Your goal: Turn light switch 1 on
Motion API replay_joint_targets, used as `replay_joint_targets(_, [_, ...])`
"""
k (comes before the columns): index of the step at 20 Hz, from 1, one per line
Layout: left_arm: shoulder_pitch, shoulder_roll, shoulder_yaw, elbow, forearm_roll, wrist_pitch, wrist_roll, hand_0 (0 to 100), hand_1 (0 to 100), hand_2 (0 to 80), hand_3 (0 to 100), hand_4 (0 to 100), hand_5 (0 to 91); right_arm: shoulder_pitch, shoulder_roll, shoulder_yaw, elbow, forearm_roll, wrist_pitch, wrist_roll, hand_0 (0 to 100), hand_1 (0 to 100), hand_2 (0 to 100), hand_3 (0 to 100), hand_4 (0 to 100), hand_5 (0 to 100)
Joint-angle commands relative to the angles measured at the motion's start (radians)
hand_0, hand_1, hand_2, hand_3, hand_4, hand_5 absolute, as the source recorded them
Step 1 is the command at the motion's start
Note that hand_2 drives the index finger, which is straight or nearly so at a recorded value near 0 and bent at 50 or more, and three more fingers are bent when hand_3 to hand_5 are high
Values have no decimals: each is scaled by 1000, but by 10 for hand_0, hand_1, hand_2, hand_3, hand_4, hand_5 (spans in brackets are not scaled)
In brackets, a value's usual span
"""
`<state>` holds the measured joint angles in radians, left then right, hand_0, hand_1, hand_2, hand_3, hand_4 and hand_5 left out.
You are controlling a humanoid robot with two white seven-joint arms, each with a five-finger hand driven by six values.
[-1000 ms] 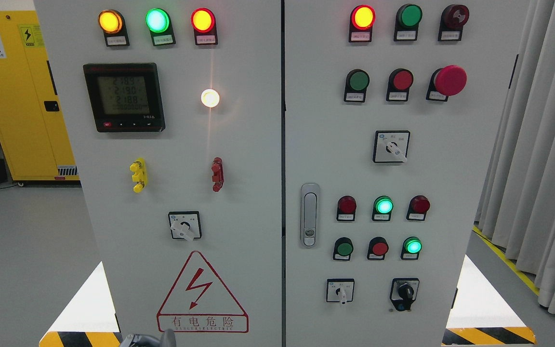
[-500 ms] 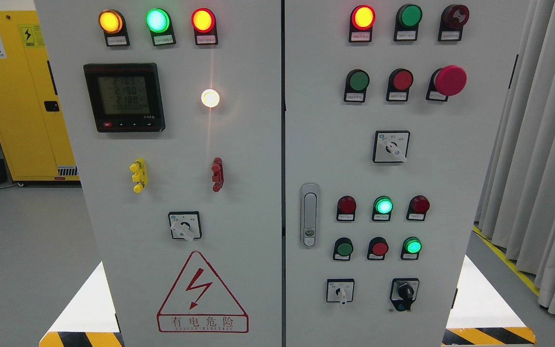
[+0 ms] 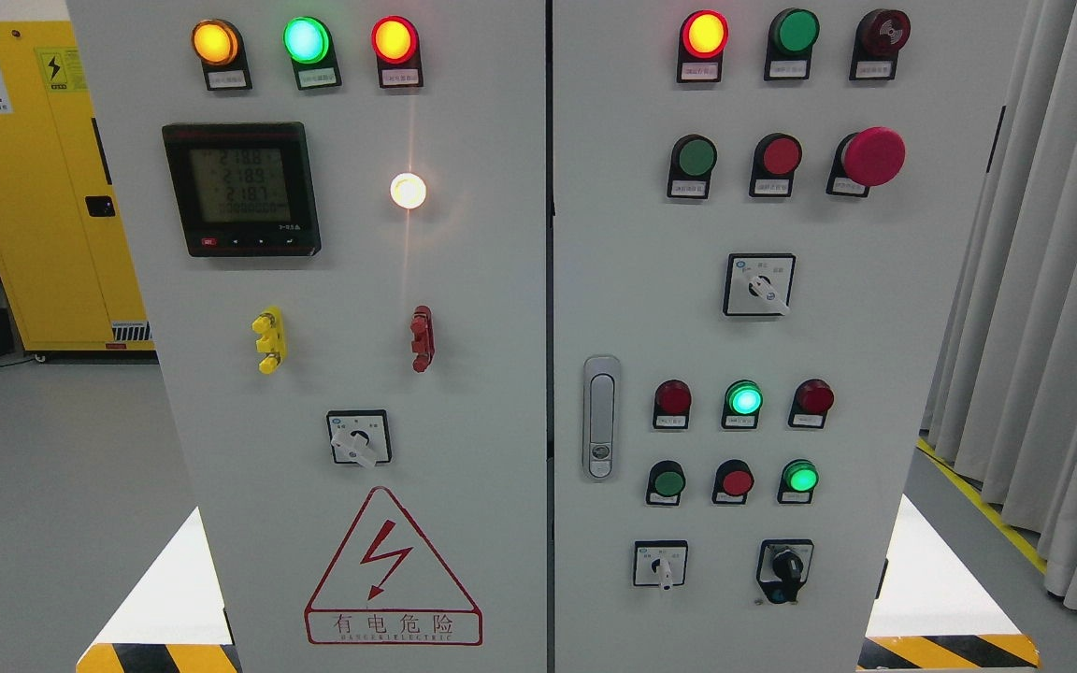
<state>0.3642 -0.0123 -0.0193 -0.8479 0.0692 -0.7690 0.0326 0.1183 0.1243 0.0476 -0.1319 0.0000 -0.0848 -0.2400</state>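
The print on the labels is too small to read, so which control is the light switch in question cannot be told. Four knob switches are in view, all placed here against the door handle [image 3: 601, 417] on the right cabinet door.

- Small white switch [image 3: 660, 564]: below and just right of the handle, lever pointing down.
- Black switch [image 3: 785, 570]: same level, further right.
- Upper white switch [image 3: 759, 284]: above and right of the handle, lever tilted to the lower right.
- Left white switch [image 3: 359, 437]: well left of the handle on the other door, at about handle height, lever tilted to the lower right.

Right of the handle is a row of three lamps; the middle green lamp [image 3: 743, 398] is lit and the red ones either side are dark. Beneath it is a row of three buttons, of which only the right-hand green button [image 3: 800, 478] glows. Far above the handle stands the big red mushroom button [image 3: 871, 155].

Up and left of the handle, the meter [image 3: 241, 188] shows figures and the white lamp [image 3: 408, 191] is lit. Below and left of the handle is the red warning triangle [image 3: 393, 567].

Neither hand appears in the view, so how their fingers stand cannot be told.
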Motion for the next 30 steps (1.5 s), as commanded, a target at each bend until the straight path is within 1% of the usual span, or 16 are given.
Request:
replay_joint_targets(1, [4,23,24,676,-2,-177,-39,18,272,272,588,611,314,0,0,0,0,-29,0,-1,0,500,40,0,0,0])
replay_joint_targets(2, [4,23,22,699,-5,-174,-40,9,259,217,533,573,256,0,0,0,0,-29,0,-1,0,500,40,0,0,0])
replay_joint_targets(3, [4,22,22,723,-3,-164,-40,0,249,201,510,544,217,0,0,0,0,-29,0,-1,0,500,40,0,0,0])
replay_joint_targets(4, [4,23,22,751,-3,-152,-48,0,253,173,458,485,135,0,0,0,0,-29,0,1,0,500,40,0,0,0])
replay_joint_targets(6, [4,23,21,802,-3,-125,-71,0,253,161,438,467,112,0,0,0,0,-29,0,-1,0,500,40,0,0,0])
replay_joint_targets(7, [4,22,18,816,-5,-103,-91,0,251,106,370,400,18,1,0,0,0,-29,0,-1,0,500,40,0,0,0])
replay_joint_targets(8, [4,23,13,820,-3,-57,-117,6,248,90,353,385,7,0,0,0,0,-29,0,-1,0,500,40,0,0,0])
replay_joint_targets(10, [1,22,13,819,-2,43,-149,20,242,52,286,339,0,0,0,0,0,-29,0,-1,0,500,40,0,0,0])
replay_joint_targets(11, [-1,22,12,817,-5,94,-152,23,239,47,282,335,0,0,0,0,0,-29,0,-1,0,500,40,0,0,0])
replay_joint_targets(13, [-5,15,7,813,-6,184,-154,36,215,0,209,278,0,0,0,0,0,-29,0,-1,0,500,40,0,0,0])
replay_joint_targets(16, [-24,8,9,805,-5,296,-152,51,198,0,117,230,0,0,0,0,0,-29,0,-1,0,500,40,0,0,0])
replay_joint_targets(18, [-45,3,12,805,-5,315,-151,62,193,0,49,195,0,0,0,0,0,-29,0,-1,0,500,40,0,0,0])
replay_joint_targets(19, [-54,2,12,805,-5,318,-148,68,191,0,15,157,0,0,0,0,0,-29,0,-1,0,500,40,0,0,0])
replay_joint_targets(21, [-82,0,12,805,-5,326,-143,77,185,0,0,66,0,0,0,0,0,-29,0,-1,0,500,40,0,0,0])
replay_joint_targets(22, [-99,-3,12,803,-5,345,-140,83,180,0,0,0,0,0,0,0,0,-29,0,-1,0,500,40,0,0,0])
replay_joint_targets(30, [-142,-24,12,716,-3,439,-140,108,153,0,0,0,0,0,0,0,0,-29,0,-1,0,500,40,0,0,0])
